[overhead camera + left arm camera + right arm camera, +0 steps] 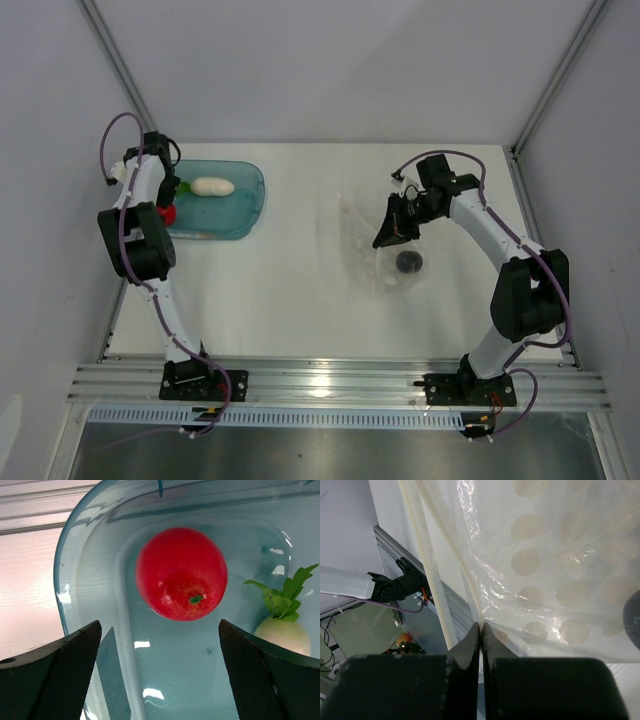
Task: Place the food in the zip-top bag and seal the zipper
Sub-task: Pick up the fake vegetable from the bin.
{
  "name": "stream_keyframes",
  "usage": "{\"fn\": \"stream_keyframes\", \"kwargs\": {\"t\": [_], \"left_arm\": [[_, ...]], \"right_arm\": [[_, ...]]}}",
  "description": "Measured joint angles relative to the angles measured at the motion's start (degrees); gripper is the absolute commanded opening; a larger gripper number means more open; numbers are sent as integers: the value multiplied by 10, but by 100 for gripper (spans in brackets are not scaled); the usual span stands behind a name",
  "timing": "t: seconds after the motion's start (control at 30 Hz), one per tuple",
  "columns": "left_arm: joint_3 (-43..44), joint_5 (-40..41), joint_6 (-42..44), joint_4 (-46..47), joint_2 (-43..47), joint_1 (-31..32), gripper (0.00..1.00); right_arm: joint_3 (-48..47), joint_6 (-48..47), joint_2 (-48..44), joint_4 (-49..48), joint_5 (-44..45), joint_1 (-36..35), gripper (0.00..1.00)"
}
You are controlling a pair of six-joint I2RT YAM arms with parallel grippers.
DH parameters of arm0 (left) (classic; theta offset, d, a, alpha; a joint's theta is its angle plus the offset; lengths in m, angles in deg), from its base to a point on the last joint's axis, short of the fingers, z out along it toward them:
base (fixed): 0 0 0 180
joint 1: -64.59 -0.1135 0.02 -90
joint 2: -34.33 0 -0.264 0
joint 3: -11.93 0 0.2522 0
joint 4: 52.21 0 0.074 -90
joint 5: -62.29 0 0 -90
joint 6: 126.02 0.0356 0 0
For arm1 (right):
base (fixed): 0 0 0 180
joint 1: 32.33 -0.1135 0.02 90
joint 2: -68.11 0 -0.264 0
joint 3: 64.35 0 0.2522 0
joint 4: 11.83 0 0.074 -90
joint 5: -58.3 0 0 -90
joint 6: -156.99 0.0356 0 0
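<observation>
The red tomato (181, 572) lies in the teal tray (62, 580), just ahead of my open left gripper (159, 630), whose fingers touch nothing. Beside it is the white radish (282, 632) with green leaves. From above, the tomato (166, 213) and radish (212, 186) are in the tray under the left gripper (160, 195). The zip-top bag (375, 245) lies mid-right with the dark round piece (409, 262) inside. My right gripper (392, 232) is shut on the bag's edge (555, 555), its tips (480, 626) pinching the film where the pale zipper strip (451, 555) runs in.
The teal tray (245, 200) sits at the back left of the white table. Aluminium rails (320, 380) run along the near edge by both arm bases. Grey walls close in the sides and the back.
</observation>
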Motion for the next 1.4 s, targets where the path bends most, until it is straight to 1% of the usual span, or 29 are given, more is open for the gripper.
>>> {"fn": "stream_keyframes", "kwargs": {"t": [0.4, 0.57, 0.83, 1.2, 1.4], "left_arm": [[107, -10, -31, -74, -72, -10, 99], [108, -16, -50, -96, -79, -14, 99], [117, -37, -60, -104, -90, -28, 99], [168, -57, -70, -140, -125, -42, 100], [174, -59, -78, -148, -127, -47, 99]], "right_arm": [[2, 0, 2, -3, -8, 14, 0], [10, 0, 2, -4, -10, 22, 0], [13, 1, 3, -9, -13, 26, 0], [13, 2, 12, -12, -14, 31, 0], [13, 2, 12, -12, -14, 34, 0]]}}
